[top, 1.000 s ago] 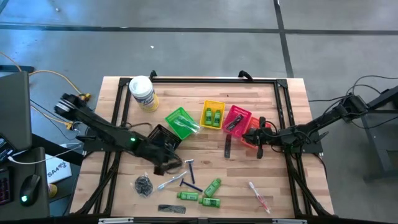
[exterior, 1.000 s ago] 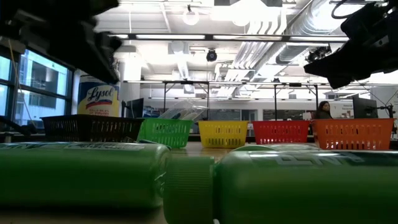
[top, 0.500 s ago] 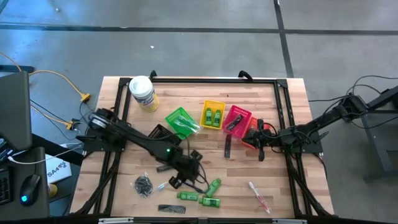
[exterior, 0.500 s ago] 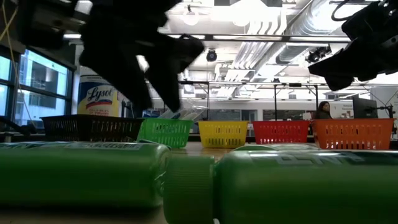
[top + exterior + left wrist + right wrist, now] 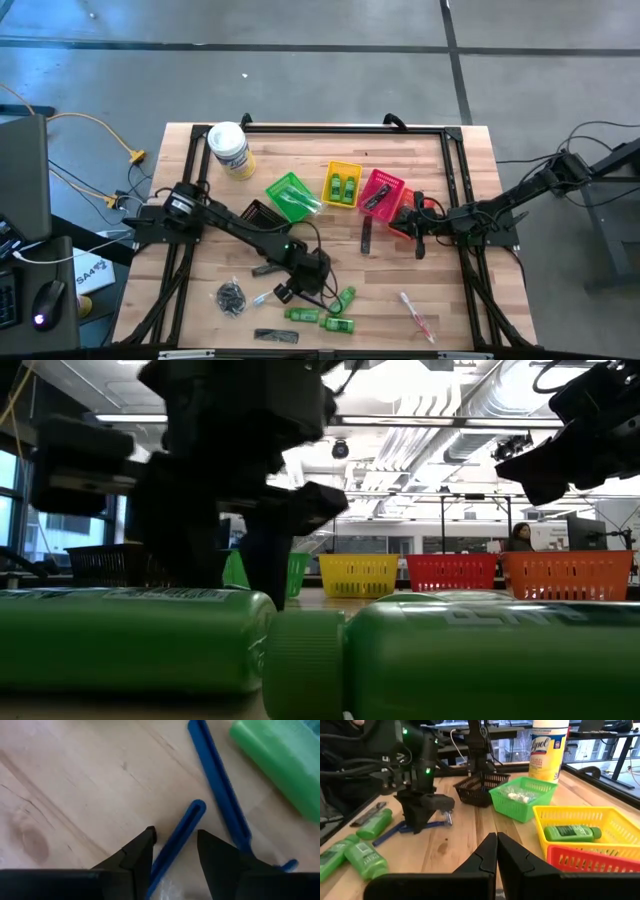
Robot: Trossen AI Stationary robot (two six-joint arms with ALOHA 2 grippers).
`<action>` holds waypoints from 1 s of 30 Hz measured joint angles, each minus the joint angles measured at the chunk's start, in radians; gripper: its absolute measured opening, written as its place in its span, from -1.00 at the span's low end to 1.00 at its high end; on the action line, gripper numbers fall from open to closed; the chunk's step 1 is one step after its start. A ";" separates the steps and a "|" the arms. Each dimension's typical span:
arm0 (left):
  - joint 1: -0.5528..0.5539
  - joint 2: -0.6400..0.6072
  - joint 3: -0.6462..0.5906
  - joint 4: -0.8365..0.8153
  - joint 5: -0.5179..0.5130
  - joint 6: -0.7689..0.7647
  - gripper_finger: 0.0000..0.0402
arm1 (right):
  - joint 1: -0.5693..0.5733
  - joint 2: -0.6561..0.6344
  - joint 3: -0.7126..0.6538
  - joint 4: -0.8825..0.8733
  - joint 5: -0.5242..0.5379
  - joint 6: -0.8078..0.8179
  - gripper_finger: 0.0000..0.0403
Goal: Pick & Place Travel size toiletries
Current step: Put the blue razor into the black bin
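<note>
My left gripper (image 5: 175, 837) is open and points down at the wooden table near its front middle (image 5: 300, 285). Its two fingertips stand on either side of a blue razor handle (image 5: 182, 827) that lies flat on the wood, and I see no touch. A second blue razor (image 5: 220, 795) and a green mini bottle (image 5: 280, 760) lie just beyond. More green bottles (image 5: 340, 325), a wrapped toothbrush (image 5: 418, 315), a black comb (image 5: 275, 335) and a dark mesh bundle (image 5: 232, 297) lie along the front. My right gripper (image 5: 496, 851) is shut and empty, held above the table's right side (image 5: 418, 245).
A row of small baskets stands mid-table: black (image 5: 262, 220), green (image 5: 290, 197), yellow (image 5: 343, 184) with green bottles inside, red (image 5: 381, 192) and orange (image 5: 405, 215). A white-lidded tub (image 5: 230, 150) lies at the far left. Another comb (image 5: 367, 235) lies beside the orange basket.
My left gripper has swung from beside the black basket toward the table's near edge and to the right, come down low and turned about its own axis. It now stands over the blue razors. The items on the table have kept their places.
</note>
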 joint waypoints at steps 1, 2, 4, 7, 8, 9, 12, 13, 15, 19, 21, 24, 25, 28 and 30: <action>0.006 0.004 0.001 0.002 0.007 -0.006 -0.26 | 0.000 0.001 0.000 -0.001 0.000 0.000 -0.98; 0.013 0.007 0.001 0.003 0.011 -0.010 -0.26 | 0.000 0.001 0.000 0.001 0.001 0.000 -0.98; 0.025 0.023 0.000 0.013 0.019 -0.021 -0.26 | 0.000 0.001 0.000 0.001 0.001 -0.001 -0.98; 0.042 0.027 0.000 0.020 0.032 -0.031 -0.31 | 0.000 0.001 0.000 0.000 0.002 -0.002 -0.98; 0.046 0.027 0.000 0.021 0.039 -0.031 -0.35 | 0.000 0.001 0.000 -0.001 0.002 -0.002 -0.98; 0.050 0.027 -0.001 0.024 0.052 -0.031 -0.41 | 0.000 0.001 0.000 -0.001 0.002 -0.002 -0.98; 0.057 0.029 -0.002 0.041 0.078 -0.014 -0.66 | 0.000 0.001 0.000 -0.001 0.002 -0.002 -0.98; 0.057 0.029 -0.001 0.045 0.080 -0.008 -0.76 | 0.000 0.001 0.000 -0.001 0.002 -0.002 -0.98; 0.057 0.030 0.009 0.035 0.077 0.009 -0.90 | 0.000 0.001 0.000 -0.001 0.002 -0.002 -0.98; 0.056 0.030 0.032 0.016 0.074 0.038 -0.84 | 0.000 0.001 0.000 -0.001 0.002 -0.002 -0.98; 0.048 0.009 0.037 0.004 0.053 0.050 -0.82 | 0.000 0.001 0.000 -0.001 0.002 -0.002 -0.98; 0.035 -0.053 0.037 -0.020 -0.048 0.076 -0.89 | 0.000 0.001 0.000 -0.001 0.002 -0.002 -0.98; 0.030 -0.091 0.037 -0.035 -0.086 0.081 -0.92 | 0.000 0.001 0.000 -0.001 0.002 -0.002 -0.98; 0.028 -0.204 0.044 -0.052 -0.117 0.086 -0.93 | 0.000 0.001 0.000 -0.008 0.001 -0.002 -0.98; 0.028 -0.280 0.042 -0.096 -0.116 0.070 -0.93 | 0.000 0.000 0.000 -0.009 0.000 -0.002 -0.98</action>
